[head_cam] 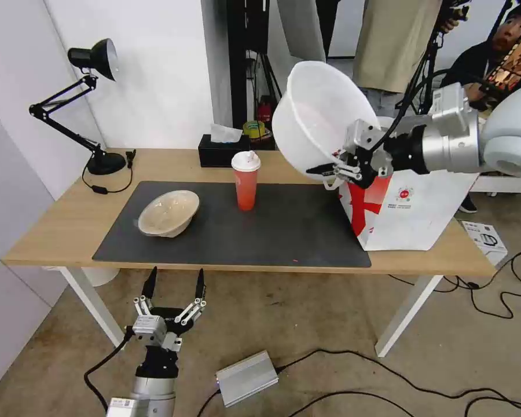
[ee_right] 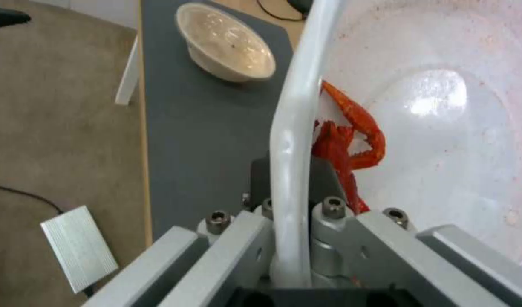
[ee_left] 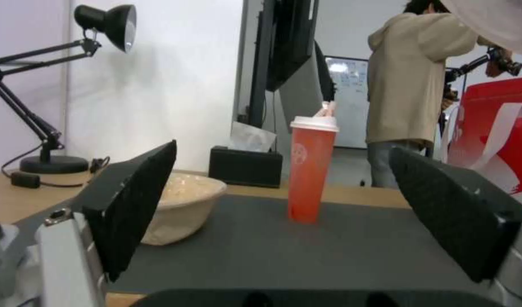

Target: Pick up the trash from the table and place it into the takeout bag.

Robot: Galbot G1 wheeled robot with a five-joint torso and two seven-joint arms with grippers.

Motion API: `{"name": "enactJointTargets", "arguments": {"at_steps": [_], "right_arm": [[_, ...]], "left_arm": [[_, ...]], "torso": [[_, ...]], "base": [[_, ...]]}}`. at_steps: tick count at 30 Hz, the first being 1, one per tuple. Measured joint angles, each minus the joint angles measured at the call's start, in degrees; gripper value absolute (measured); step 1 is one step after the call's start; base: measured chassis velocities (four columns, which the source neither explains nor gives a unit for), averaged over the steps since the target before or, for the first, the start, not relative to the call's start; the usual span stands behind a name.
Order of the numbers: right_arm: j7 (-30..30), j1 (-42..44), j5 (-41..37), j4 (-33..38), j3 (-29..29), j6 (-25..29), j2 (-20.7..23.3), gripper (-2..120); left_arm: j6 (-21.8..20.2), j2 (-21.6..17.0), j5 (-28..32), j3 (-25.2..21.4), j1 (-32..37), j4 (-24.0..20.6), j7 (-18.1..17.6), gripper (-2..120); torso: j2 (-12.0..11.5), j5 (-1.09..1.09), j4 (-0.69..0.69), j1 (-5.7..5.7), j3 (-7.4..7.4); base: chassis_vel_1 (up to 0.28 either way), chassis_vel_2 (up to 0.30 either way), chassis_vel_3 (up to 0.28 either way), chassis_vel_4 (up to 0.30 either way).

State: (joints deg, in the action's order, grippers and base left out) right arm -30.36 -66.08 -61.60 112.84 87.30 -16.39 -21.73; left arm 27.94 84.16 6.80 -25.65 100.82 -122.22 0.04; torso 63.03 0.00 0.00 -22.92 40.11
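My right gripper point(head_cam: 336, 171) is shut on the rim of the big white bowl point(head_cam: 321, 116), holding it tilted in the air above the left edge of the takeout bag point(head_cam: 414, 211). In the right wrist view the rim point(ee_right: 292, 128) runs between the fingers, and red scraps point(ee_right: 346, 140) cling inside the bowl. The red drink cup point(head_cam: 246, 180) stands upright mid-mat, and the beige bowl point(head_cam: 169, 212) lies tilted to its left. My left gripper point(head_cam: 175, 285) hangs open in front of the table's front edge, facing the cup point(ee_left: 311, 168) and the beige bowl point(ee_left: 184, 207).
A black desk lamp point(head_cam: 90, 104) stands at the table's back left and a black tissue box point(head_cam: 223, 150) at the back centre. A silver box point(head_cam: 246, 377) and cables lie on the floor. People stand behind the table.
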Motion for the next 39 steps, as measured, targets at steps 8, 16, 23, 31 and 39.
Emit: {"name": "enactJointTargets", "arguments": {"at_steps": [8,16,23,31,39], "right_arm": [[-1.15,-1.13,1.48,-3.18,1.23,0.90,1.12,0],[-1.75,-1.36,2.27,-5.54,1.08,1.17,2.06,0],[-2.46,-2.06,2.67,-8.62,0.88,1.50,2.25,0],[-3.28,-1.83,3.83,-11.96,0.73,2.56,2.68,0],[-3.76,1.32,5.02,-15.57,-2.53,3.12,2.91,0]], "left_arm": [[0.09,0.05,-0.02,0.16,-0.34,0.74,0.02,100],[0.23,-0.19,-0.01,0.19,-0.44,1.14,0.02,100],[0.47,-0.18,0.01,0.31,-0.52,1.30,0.07,100],[0.53,0.09,-0.20,0.49,-0.43,1.32,0.19,100],[0.58,-0.05,-0.24,0.23,-0.25,1.18,0.23,100]], "torso": [[0.00,0.00,0.00,0.00,0.00],[0.00,0.01,0.00,0.00,0.00],[0.00,0.00,0.00,0.00,0.00],[0.00,0.00,0.00,0.00,0.00],[0.00,0.00,0.00,0.00,0.00]], "base": [[0.000,0.000,0.000,0.000],[0.000,0.000,0.000,0.000],[0.000,0.000,0.000,0.000],[0.000,0.000,0.000,0.000],[0.000,0.000,0.000,0.000]]}}
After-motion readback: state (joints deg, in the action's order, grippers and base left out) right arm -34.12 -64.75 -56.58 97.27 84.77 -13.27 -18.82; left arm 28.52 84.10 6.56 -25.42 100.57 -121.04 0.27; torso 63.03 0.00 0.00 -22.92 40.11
